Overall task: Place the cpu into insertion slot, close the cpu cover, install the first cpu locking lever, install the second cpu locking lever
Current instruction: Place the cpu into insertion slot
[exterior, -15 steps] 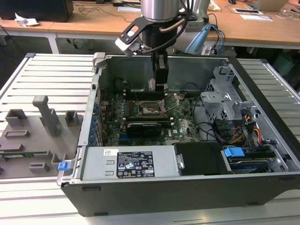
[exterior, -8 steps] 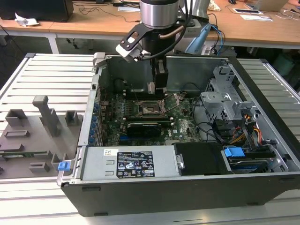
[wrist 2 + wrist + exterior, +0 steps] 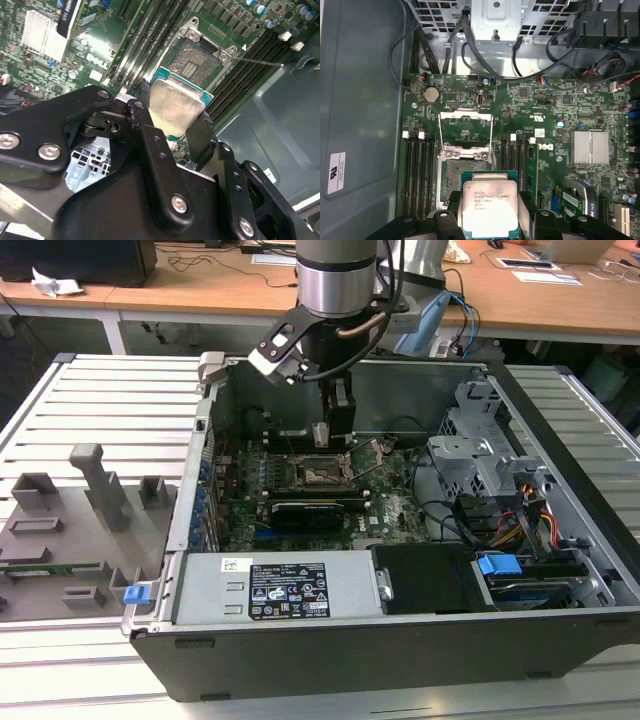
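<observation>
My gripper (image 3: 490, 212) is shut on the cpu (image 3: 490, 202), a pale silvery square chip on a green-edged base, held flat by two opposite edges between the black fingers (image 3: 150, 132). In both wrist views the cpu (image 3: 176, 106) hangs above the motherboard, partly over one edge of the insertion slot (image 3: 460, 175), whose dark pin field (image 3: 196, 61) lies bare. The cpu cover (image 3: 466, 119) stands swung open beyond the slot, with thin wire levers raised along its sides. In the exterior view the gripper (image 3: 335, 435) hovers just above the socket (image 3: 318, 472) inside the open computer case.
Long black memory slots (image 3: 417, 170) flank the socket on both sides. A finned heat sink (image 3: 590, 147) and a black expansion card (image 3: 315, 510) sit on the board. Drive cage (image 3: 480, 450), cables (image 3: 520, 525) and power supply (image 3: 285, 590) fill the case. Grey fixtures (image 3: 70, 520) lie outside.
</observation>
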